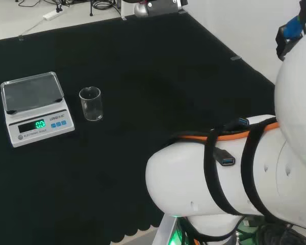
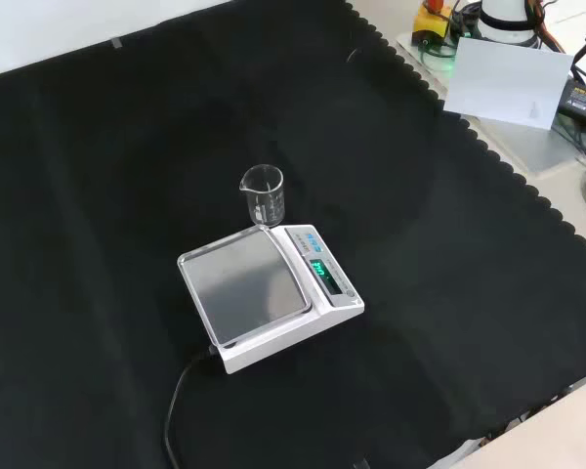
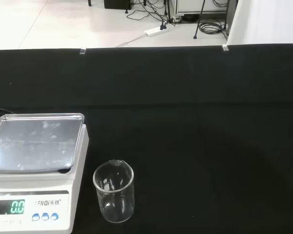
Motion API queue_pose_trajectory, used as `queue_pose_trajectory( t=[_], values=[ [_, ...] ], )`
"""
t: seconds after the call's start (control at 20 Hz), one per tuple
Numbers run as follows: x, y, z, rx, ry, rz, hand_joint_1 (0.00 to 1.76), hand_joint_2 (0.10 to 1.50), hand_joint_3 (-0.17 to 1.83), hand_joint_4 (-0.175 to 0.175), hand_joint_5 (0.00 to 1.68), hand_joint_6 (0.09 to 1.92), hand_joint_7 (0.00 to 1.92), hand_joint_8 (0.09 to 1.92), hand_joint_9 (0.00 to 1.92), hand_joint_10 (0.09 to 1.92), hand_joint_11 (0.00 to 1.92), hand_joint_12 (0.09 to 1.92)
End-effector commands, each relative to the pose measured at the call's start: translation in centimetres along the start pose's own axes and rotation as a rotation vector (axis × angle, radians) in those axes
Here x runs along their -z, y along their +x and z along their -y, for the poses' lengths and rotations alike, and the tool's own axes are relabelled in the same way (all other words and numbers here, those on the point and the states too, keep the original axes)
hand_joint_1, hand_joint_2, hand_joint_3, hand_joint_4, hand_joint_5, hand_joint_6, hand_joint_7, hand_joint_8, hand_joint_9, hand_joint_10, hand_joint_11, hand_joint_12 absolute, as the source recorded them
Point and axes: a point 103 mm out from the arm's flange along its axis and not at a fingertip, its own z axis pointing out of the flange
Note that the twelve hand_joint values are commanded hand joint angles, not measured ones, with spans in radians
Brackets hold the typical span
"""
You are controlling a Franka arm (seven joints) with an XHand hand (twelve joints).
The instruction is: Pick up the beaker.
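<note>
The beaker (image 1: 91, 103), 1 small clear glass cylinder with a pouring lip, stands upright on the black cloth (image 1: 158, 87) left of centre in the head view, its walls faint against the dark. Just beside it sits a white scale (image 1: 34, 108) with a steel pan, its cable cut off at the front view's lower edge. Whether the hand is open or closed cannot be told.

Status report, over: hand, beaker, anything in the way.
Hand state cannot be told. Beaker upright on the cloth, ungrasped, looks empty. Scale close beside it, left in head view; other sides open.
</note>
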Motion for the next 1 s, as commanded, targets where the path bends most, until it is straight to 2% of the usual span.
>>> queue_pose_trajectory(
  t=[0.05, 0.2, 0.4, 0.55, 0.75, 1.0],
  values=[
    [6.0, -1.4, 3.9, -0.069, -0.124, -0.019, 0.75, 0.65, 0.27, -0.077, 0.3, 0.09, 0.24, 0.8, 0.3, 0.94, 0.09, 1.45],
    [5.8, -1.8, 3.8, -0.088, -0.127, -0.033, 0.76, 0.66, 0.29, -0.089, 0.33, 0.11, 0.28, 0.81, 0.35, 0.93, 0.11, 1.49],
    [3.8, -1.6, 2.0, -0.102, -0.112, -0.037, 0.76, 0.65, 0.29, -0.085, 0.31, 0.1, 0.28, 0.81, 0.36, 0.93, 0.1, 1.49],
    [-0.6, -0.7, -1.2, -0.102, -0.045, -0.038, 0.76, 0.65, 0.29, -0.079, 0.29, 0.09, 0.27, 0.8, 0.34, 0.92, 0.09, 1.49],
    [-6.5, 1.5, -5.0, -0.074, 0.038, -0.042, 0.77, 0.63, 0.29, -0.071, 0.26, 0.09, 0.24, 0.79, 0.31, 0.92, 0.07, 1.5],
    [-10.9, 3.6, -8.4, -0.034, 0.093, -0.042, 0.78, 0.62, 0.3, -0.064, 0.24, 0.09, 0.22, 0.79, 0.3, 0.92, 0.06, 1.51]
  ],
)
